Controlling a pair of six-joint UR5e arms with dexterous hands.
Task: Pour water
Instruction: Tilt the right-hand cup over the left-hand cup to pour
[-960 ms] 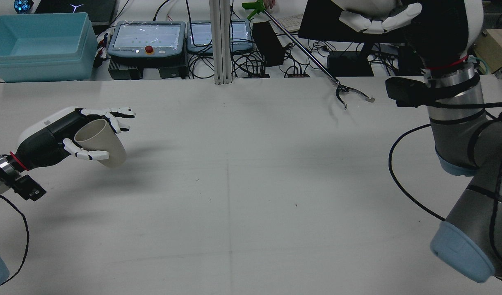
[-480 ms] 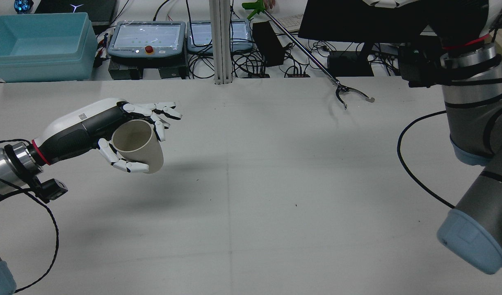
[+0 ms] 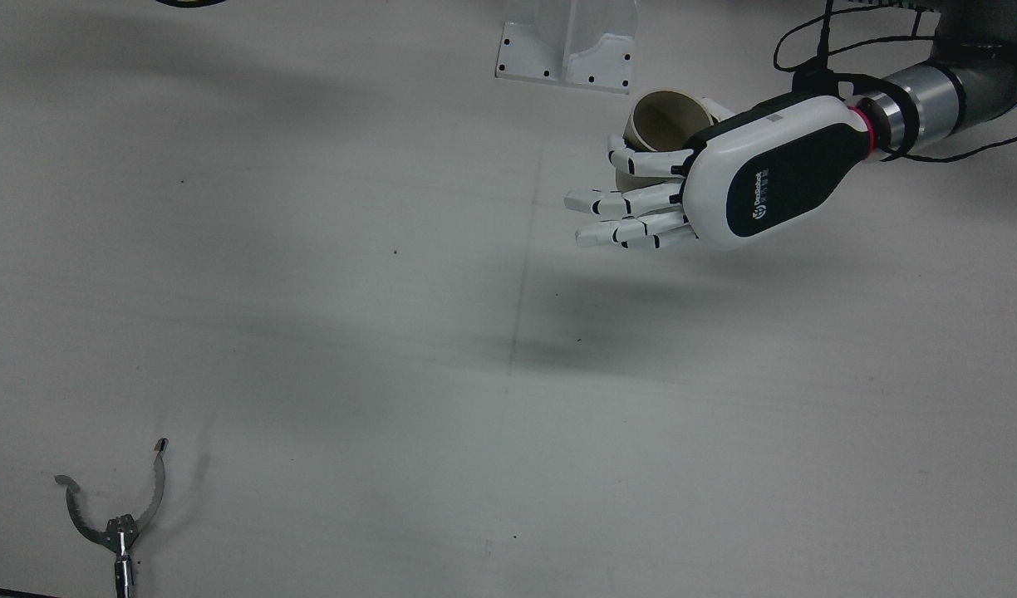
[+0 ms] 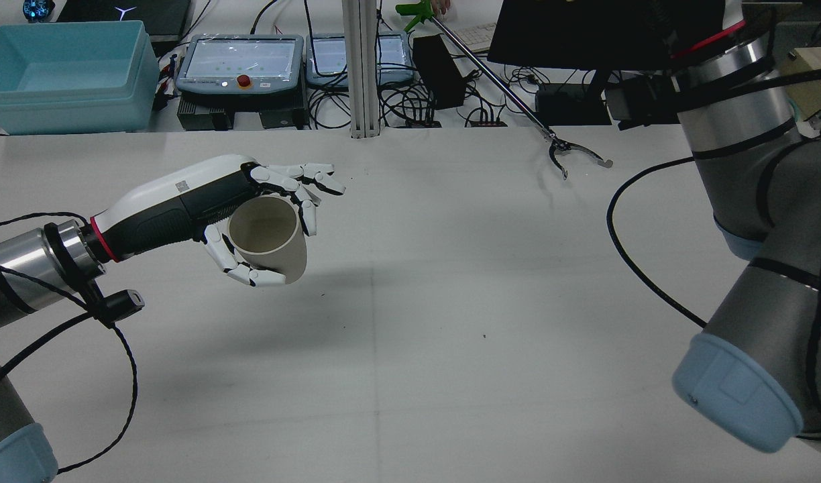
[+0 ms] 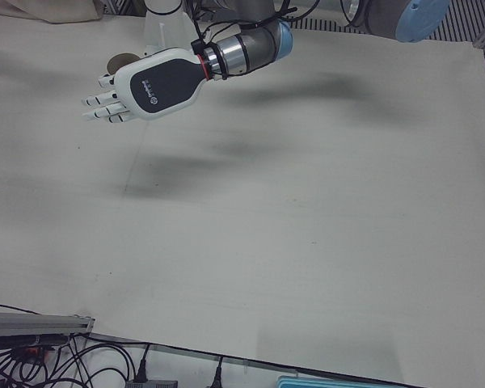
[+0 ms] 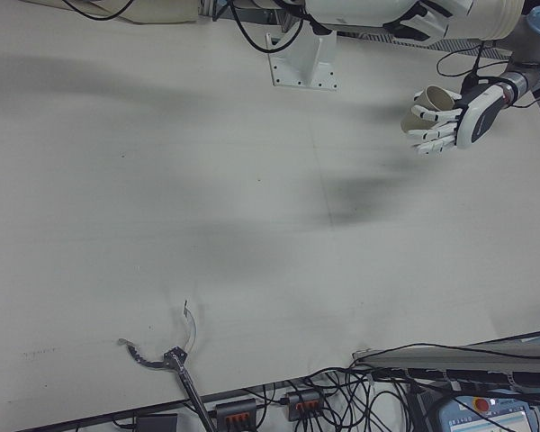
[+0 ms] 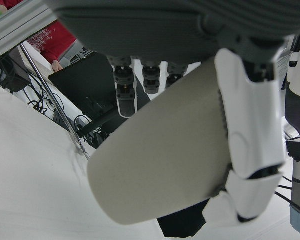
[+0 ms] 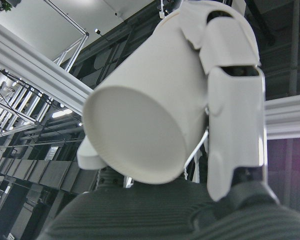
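My left hand (image 4: pixel 202 198) is shut on a beige cup (image 4: pixel 268 236) and holds it above the table's left half, upright, with the mouth facing up. Hand and cup also show in the front view (image 3: pixel 758 183) (image 3: pixel 660 123), the left-front view (image 5: pixel 149 85) and the right-front view (image 6: pixel 459 115). The left hand view shows the cup's wall (image 7: pixel 165 170) under my fingers (image 7: pixel 250 135). My right hand (image 8: pixel 232 125) is raised high and shut on a white cup (image 8: pixel 145 120), seen from below against the ceiling. The rear view does not show the right hand.
A long reacher tool's claw (image 4: pixel 578 155) lies on the table's far right; it also shows in the front view (image 3: pixel 114 515). The right arm (image 4: pixel 759 255) and its cable stand at the right edge. A teal bin (image 4: pixel 62 74) and control pendants (image 4: pixel 239 60) sit behind the table.
My left hand has carried the beige cup to the right, toward the table's middle. My right hand has risen out of the top of the rear view.
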